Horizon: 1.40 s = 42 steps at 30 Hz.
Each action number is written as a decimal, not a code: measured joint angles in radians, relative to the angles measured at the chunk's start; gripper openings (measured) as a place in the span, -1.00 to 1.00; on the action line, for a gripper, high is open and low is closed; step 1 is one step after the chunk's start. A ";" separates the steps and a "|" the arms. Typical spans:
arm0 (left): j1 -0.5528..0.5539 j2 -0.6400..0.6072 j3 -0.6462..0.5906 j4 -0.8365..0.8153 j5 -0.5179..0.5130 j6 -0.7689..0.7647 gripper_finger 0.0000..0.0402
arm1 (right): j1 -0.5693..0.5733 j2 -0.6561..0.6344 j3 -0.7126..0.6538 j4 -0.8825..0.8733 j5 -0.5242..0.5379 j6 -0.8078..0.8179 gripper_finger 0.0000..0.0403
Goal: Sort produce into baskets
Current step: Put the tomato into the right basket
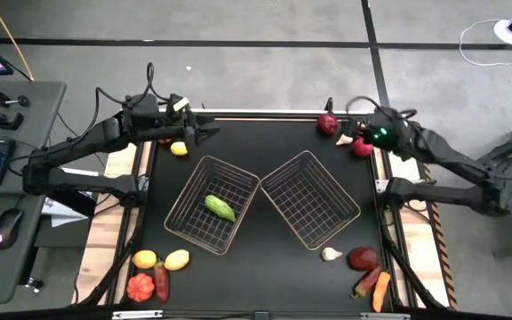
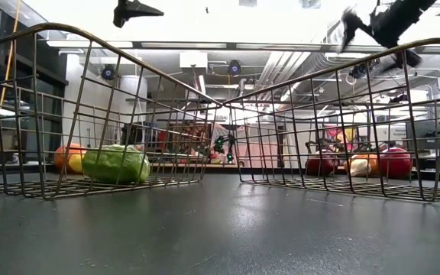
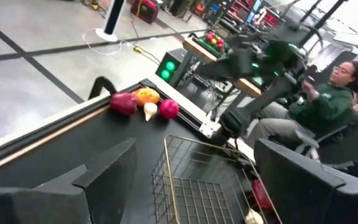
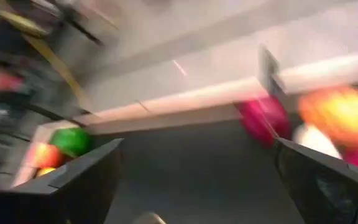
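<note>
**Sorting status: one item binned, remainder on the bench**

Progress is at an early stage, judging from the layout. In the high view, the left basket (image 1: 213, 203) at centre frame holds a single green vegetable (image 1: 220, 208); the right basket (image 1: 310, 197), just beside it, holds nothing visible.

Unsorted produce lies in four groups on the bench (image 1: 265, 267):
- Upper left: a yellow piece (image 1: 179, 148), near the left hand (image 1: 204, 130).
- Upper right: a dark red piece (image 1: 327, 124), a white piece (image 1: 345, 140) and a red piece (image 1: 363, 148), beside the right hand (image 1: 356, 120).
- Lower left: yellow, red and orange pieces (image 1: 154, 271).
- Lower right: a white garlic-like piece (image 1: 331, 254), with red and orange pieces (image 1: 368, 271) near it.

Hand state: both hands are spread and hold nothing. The left wrist view shows its fingers (image 3: 98, 177) parted over the bench; the right wrist view shows its fingers (image 4: 82, 180) wide apart, facing the upper-right group.

Remaining work: nearly all produce awaits transfer. The right hand appears positioned for the next pick.
</note>
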<state>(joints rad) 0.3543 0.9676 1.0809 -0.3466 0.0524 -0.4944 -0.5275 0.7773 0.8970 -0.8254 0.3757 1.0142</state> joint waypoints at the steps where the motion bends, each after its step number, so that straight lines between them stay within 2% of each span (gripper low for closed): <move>1: -0.001 0.000 0.000 -0.001 0.006 0.000 0.55 | -0.061 0.027 0.013 -0.065 -0.082 0.025 0.98; 4: -0.002 0.000 0.000 -0.002 0.020 0.000 0.55 | -0.208 0.099 0.009 -0.145 -0.242 0.020 0.98; 9: -0.002 0.000 0.000 -0.005 0.029 -0.002 0.55 | -0.289 0.199 -0.029 -0.146 -0.283 -0.009 0.98; 13: -0.002 0.000 0.000 -0.015 0.058 -0.002 0.55 | -0.307 0.258 -0.030 -0.144 -0.270 -0.116 0.98; 16: -0.002 0.000 0.000 -0.035 0.070 -0.002 0.55 | -0.333 0.292 -0.030 -0.165 -0.228 -0.125 0.98; 20: -0.002 0.000 0.000 -0.039 0.070 -0.002 0.55 | -0.382 0.364 -0.030 -0.246 -0.175 -0.104 0.98; 25: -0.002 0.000 0.000 -0.039 0.069 -0.001 0.55 | -0.429 0.441 -0.031 -0.238 -0.148 -0.104 0.98; 29: -0.002 0.000 0.000 -0.039 0.069 0.000 0.55 | -0.443 0.479 -0.031 -0.238 -0.078 -0.064 0.98; 42: -0.002 0.000 0.000 -0.050 0.069 0.026 0.55 | -0.454 0.547 -0.031 -0.228 -0.024 -0.050 0.98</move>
<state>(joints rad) 0.3521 0.9676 1.0809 -0.3962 0.1215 -0.4686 -0.9817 1.3247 0.8661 -1.0534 0.3519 0.9638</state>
